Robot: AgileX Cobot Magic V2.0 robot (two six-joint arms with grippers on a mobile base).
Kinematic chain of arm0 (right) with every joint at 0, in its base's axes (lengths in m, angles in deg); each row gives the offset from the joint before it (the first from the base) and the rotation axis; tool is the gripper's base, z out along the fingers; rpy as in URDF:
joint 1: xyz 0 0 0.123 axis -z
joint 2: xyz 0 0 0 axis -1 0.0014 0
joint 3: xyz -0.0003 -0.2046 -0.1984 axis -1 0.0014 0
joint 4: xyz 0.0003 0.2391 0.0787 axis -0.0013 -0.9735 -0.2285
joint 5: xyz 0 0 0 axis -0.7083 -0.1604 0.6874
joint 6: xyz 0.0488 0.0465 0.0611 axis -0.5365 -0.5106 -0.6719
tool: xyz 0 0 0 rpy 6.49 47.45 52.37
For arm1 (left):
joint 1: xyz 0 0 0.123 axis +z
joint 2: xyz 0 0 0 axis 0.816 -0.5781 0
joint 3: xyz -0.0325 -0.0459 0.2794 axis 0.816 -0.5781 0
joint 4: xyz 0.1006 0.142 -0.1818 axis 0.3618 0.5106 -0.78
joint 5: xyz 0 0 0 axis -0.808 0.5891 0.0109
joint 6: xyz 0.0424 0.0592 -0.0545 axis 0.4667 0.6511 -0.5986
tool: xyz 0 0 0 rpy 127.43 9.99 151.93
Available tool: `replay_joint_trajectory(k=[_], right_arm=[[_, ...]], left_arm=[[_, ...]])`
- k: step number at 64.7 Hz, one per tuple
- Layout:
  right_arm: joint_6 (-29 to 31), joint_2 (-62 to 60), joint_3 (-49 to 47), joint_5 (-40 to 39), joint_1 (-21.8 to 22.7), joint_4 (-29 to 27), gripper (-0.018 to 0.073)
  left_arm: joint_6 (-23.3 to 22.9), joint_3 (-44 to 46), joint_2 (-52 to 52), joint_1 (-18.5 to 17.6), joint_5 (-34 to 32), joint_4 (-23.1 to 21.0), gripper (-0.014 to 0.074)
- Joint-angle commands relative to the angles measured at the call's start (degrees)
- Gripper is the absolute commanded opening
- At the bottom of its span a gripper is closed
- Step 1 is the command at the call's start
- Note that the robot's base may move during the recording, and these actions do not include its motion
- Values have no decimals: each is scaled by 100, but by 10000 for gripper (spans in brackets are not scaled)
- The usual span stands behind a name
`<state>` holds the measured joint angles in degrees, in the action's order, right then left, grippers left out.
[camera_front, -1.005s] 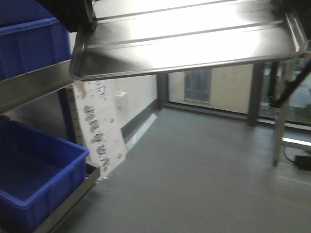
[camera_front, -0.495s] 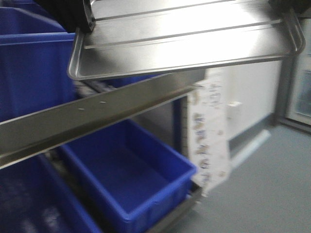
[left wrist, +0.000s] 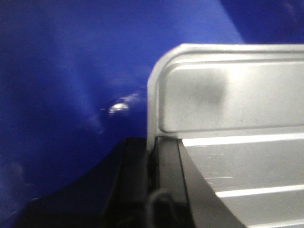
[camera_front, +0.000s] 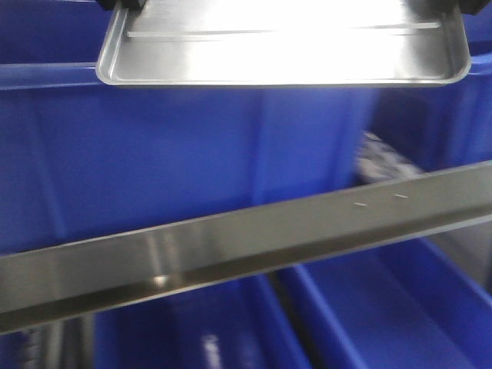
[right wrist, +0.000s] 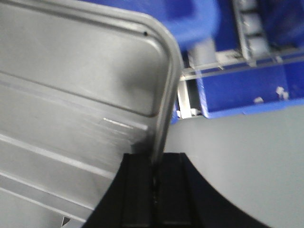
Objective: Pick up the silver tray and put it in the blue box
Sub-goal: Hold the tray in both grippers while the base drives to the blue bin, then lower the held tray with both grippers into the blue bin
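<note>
I hold the silver tray [camera_front: 284, 46] level in the air between both grippers, at the top of the front view. My left gripper [left wrist: 153, 152] is shut on the tray's left rim [left wrist: 156, 95]. My right gripper [right wrist: 156, 164] is shut on the tray's right rim [right wrist: 168, 95]. The tray's floor with its raised ridges shows in both wrist views. A large blue box [camera_front: 192, 146] on the upper shelf fills the front view right behind and below the tray. Blue plastic [left wrist: 71, 71] also fills the left wrist view beside the tray.
A steel shelf rail [camera_front: 246, 246] crosses the front view below the box. More blue boxes [camera_front: 400, 315] sit on the lower shelf. The right wrist view shows grey floor [right wrist: 247, 156], a blue box rim [right wrist: 194, 21] and a lower blue box [right wrist: 242, 90] on the rack.
The view has swung left from the open room toward the shelf rack. The blue boxes now fill the front view. The tray stays gripped and has levelled out, higher in the frame.
</note>
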<state>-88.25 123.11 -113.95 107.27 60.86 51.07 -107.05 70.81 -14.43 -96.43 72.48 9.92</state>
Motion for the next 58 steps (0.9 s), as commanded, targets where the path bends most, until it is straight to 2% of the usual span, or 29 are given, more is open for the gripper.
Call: replay_joint_trajectory(k=[1,58], right_arm=[[97,-166,-219,-162,24,174,57],[97,-166,-219,-162,24,174,57]], left_arm=[[7,233,215,-44,-265,136,-104],[7,233,215,-44,-145,122,-104]])
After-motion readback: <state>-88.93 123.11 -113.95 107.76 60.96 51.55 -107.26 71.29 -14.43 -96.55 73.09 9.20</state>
